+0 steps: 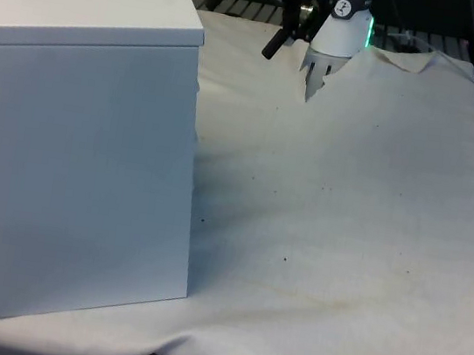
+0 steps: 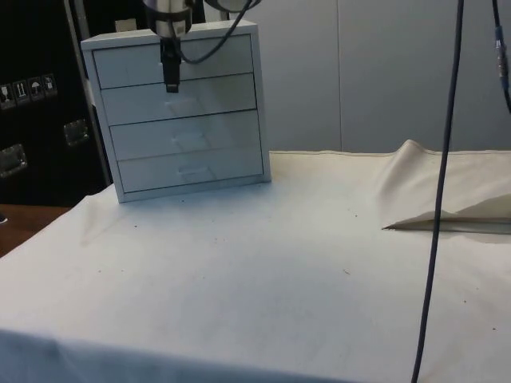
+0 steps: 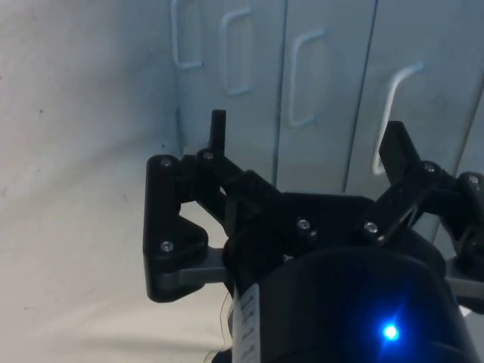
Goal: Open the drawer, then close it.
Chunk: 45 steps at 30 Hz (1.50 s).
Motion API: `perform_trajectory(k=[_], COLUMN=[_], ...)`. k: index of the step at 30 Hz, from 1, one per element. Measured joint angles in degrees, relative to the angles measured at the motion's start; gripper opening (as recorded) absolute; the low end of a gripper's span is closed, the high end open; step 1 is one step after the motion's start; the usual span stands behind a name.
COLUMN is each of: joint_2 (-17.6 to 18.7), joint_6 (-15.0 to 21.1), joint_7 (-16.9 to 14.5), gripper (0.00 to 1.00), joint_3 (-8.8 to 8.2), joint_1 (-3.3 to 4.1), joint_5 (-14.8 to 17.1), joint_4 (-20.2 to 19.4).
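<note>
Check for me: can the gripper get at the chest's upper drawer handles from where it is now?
Probably yes. The gripper hangs open in front of the chest of drawers, level with its upper drawers, and the handles face it with nothing between.

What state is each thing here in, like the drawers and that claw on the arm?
Chest of drawers: upright on the table, all four drawers shut.
Gripper: open, fingers spread, holding nothing, in front of the upper drawers and apart from the handles.
White cloth: covers the table, rucked up into a fold at one edge.
</note>
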Motion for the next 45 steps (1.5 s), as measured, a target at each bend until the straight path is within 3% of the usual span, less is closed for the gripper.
perform_trajectory(k=[12,38,40,41,45], joint_2=[0.2,3.8,4.1,4.4,4.5], joint_6=[0.9,3.9,4.2,4.2,4.2], joint_7=[-1.9,-2.8,-2.6,-2.6,-2.5], gripper=[1.00,1.00,0.94,0.84,0.62], joint_3=[-0.92,-2.41,-2.58,-2.64,-2.75], joint_1=[-0.06,-0.80,-0.86,-0.86,-0.86], joint_5=[0.0,0.0,0.0,0.0,-0.1], joint_4=[0.1,0.9,0.9,1.0,1.1])
